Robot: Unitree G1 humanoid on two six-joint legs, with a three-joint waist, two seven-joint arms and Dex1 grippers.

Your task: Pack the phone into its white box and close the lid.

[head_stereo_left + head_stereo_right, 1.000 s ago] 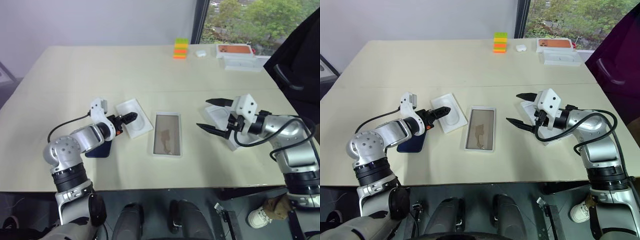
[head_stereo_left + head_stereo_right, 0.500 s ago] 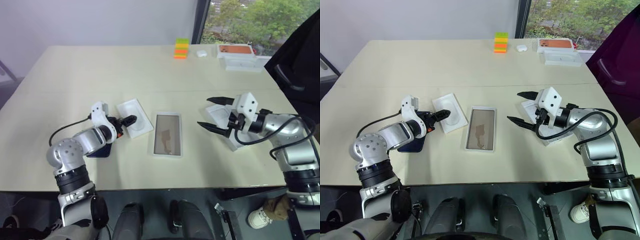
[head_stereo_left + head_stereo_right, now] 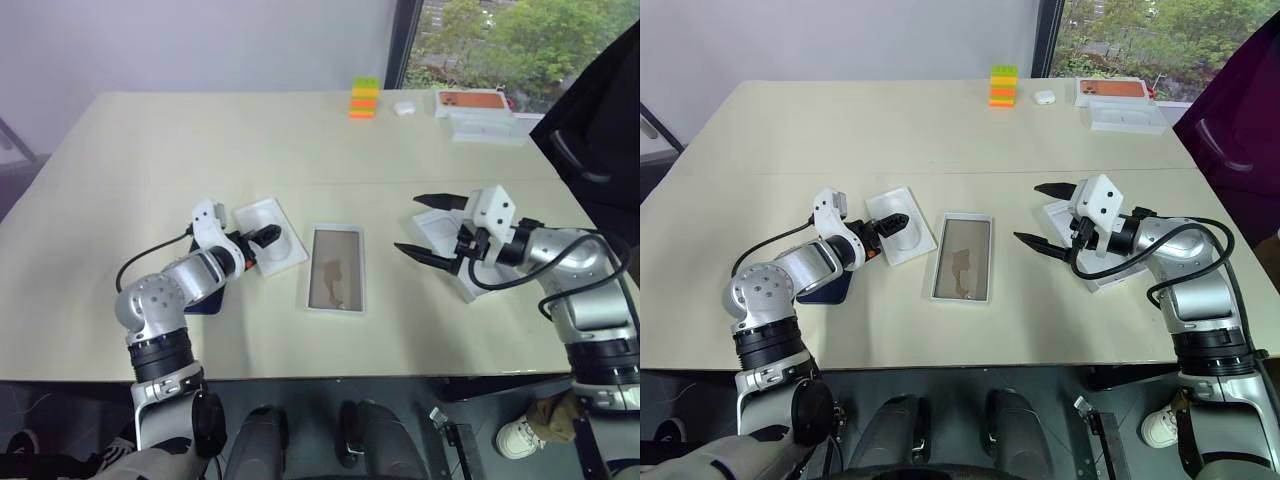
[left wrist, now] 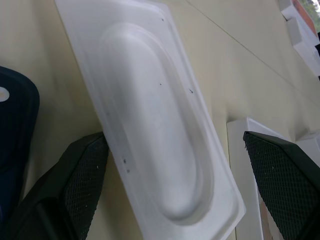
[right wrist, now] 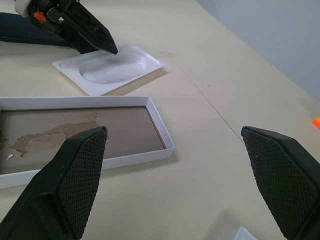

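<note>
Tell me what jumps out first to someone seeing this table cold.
The white box lies open at the table's middle, its tan floor bare. The left gripper hovers open over the thin white insert, with the phone lying beside that arm. The right gripper, spread wide, hangs above the lid on the right.

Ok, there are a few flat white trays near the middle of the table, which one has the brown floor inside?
The white box, lying between the two grippers. Its inner floor is tan-brown, while the white insert to its left, under the left gripper, is white all over with a rounded recess.
</note>
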